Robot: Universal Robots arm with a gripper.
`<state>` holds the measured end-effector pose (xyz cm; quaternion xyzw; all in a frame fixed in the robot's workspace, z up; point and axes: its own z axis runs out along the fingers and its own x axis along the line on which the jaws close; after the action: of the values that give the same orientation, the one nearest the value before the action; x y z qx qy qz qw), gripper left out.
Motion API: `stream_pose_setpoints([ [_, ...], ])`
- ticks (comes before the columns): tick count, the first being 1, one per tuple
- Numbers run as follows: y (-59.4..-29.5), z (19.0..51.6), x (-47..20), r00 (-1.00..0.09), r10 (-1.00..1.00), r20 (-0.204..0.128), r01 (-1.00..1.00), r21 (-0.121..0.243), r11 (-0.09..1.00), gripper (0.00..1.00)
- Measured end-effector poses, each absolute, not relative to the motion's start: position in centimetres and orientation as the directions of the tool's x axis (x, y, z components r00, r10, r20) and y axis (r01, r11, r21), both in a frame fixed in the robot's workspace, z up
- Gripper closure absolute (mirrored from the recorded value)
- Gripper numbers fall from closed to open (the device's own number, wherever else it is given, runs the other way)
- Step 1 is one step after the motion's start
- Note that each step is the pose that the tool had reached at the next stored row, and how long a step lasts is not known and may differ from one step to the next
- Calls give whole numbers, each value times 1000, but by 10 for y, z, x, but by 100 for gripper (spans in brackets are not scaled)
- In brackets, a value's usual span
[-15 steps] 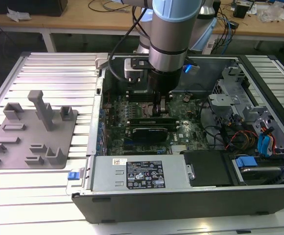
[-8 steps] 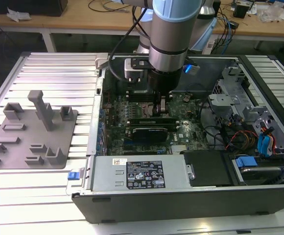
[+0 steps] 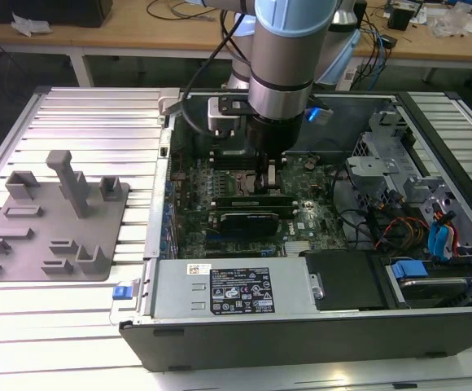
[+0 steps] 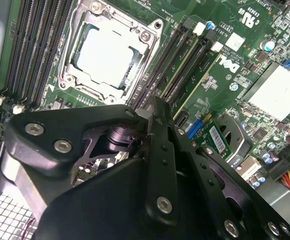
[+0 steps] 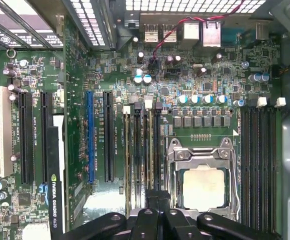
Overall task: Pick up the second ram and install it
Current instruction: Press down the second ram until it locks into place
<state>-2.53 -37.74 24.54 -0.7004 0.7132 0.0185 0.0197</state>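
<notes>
Jaws are looking pressed together, with nothing pinched between them. The gripper is hanging low over the motherboard, right above the row of long black slots beside the CPU socket.

Two thin sticks are standing on edge in those slots. I think the one nearest the gripper tips is the second ram. In the second wrist view it is showing as a thin pale-green strip next to the socket. The other stick is sitting a little farther from the socket.

In the exterior view, the grey tray outside the computer case is holding no stick.

So the picking up is looking done, and the stick is sitting in its slot. I cannot tell if it is pushed all the way down and clipped in.
</notes>
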Motion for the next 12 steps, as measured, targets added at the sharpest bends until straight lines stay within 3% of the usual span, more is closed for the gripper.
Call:
stream_pose_setpoints([
  [12, -377, 245, 4, -18, -998, -54, -1000, -1, 18, 92],
])
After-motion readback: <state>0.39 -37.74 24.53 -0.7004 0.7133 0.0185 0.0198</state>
